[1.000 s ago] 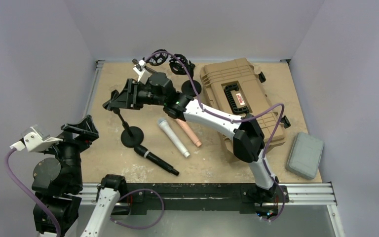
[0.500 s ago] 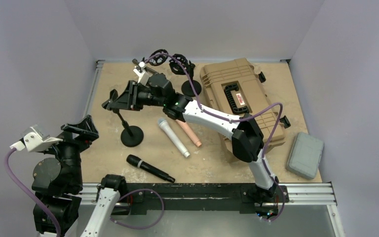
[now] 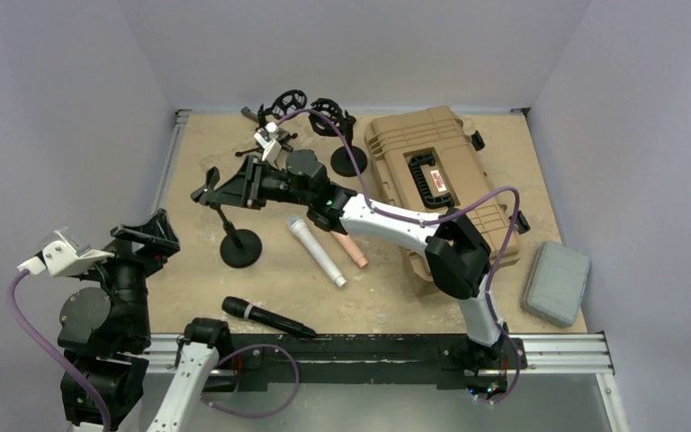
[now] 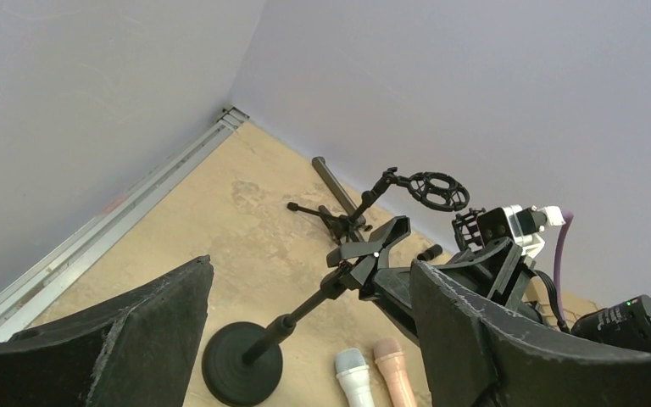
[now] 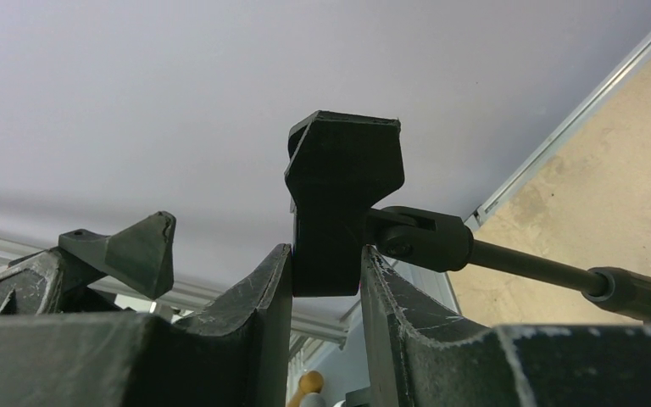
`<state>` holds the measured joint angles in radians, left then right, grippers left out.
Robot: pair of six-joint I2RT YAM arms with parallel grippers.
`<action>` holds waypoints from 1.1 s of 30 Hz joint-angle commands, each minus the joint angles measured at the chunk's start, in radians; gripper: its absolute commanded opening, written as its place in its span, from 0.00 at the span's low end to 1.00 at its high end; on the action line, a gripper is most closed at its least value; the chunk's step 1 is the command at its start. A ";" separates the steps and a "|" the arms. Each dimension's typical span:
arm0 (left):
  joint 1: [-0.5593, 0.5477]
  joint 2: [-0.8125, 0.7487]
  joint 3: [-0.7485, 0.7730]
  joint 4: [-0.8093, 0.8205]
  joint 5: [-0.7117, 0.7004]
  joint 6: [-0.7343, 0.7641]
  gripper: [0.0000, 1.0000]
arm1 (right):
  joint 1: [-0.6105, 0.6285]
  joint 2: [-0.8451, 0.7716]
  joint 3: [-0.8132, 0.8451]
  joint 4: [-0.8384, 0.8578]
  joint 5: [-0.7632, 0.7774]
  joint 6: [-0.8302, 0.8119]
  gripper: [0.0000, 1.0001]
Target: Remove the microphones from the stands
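Status: black microphone (image 3: 265,317) out of the stand (image 3: 238,245); right pincer (image 3: 219,189) clamped on the stand's clip (image 5: 343,195).
Black microphone lies flat on the surface (image 3: 396,297) near the front edge, well apart from the right pincer and nearer the arm bases than the stand's round base. Right wrist view shows both fingers pressed against the sides of the empty clip, with the stand's rod running off to the right. Stand rests on its base, rod tilted. Left pincer (image 3: 150,234) is raised at the left, jaws wide apart, holding nothing, apart from the black microphone. White microphone (image 3: 317,252) and pink microphone (image 3: 345,241) lie side by side right of the stand.
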<state>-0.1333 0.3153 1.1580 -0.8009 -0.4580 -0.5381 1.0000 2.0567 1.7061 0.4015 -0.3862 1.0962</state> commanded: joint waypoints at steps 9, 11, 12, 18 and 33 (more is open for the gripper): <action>-0.006 0.033 -0.016 0.042 0.013 0.007 0.83 | -0.015 0.076 -0.152 -0.097 -0.032 -0.025 0.16; -0.006 0.033 -0.019 0.042 0.014 0.005 0.83 | -0.017 0.070 -0.173 -0.090 -0.035 -0.020 0.16; -0.007 0.034 -0.022 0.043 0.016 0.004 0.83 | -0.017 0.068 -0.184 -0.089 -0.033 -0.019 0.16; -0.006 0.040 -0.031 0.043 0.026 -0.007 0.83 | -0.021 0.086 -0.226 -0.077 -0.034 -0.006 0.16; -0.006 0.258 0.029 0.003 0.180 0.030 0.91 | -0.026 0.060 -0.048 -0.227 0.011 -0.150 0.47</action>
<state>-0.1333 0.5137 1.1587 -0.8021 -0.3466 -0.5301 0.9901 2.0655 1.6623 0.4957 -0.3836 1.0885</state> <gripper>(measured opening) 0.893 0.408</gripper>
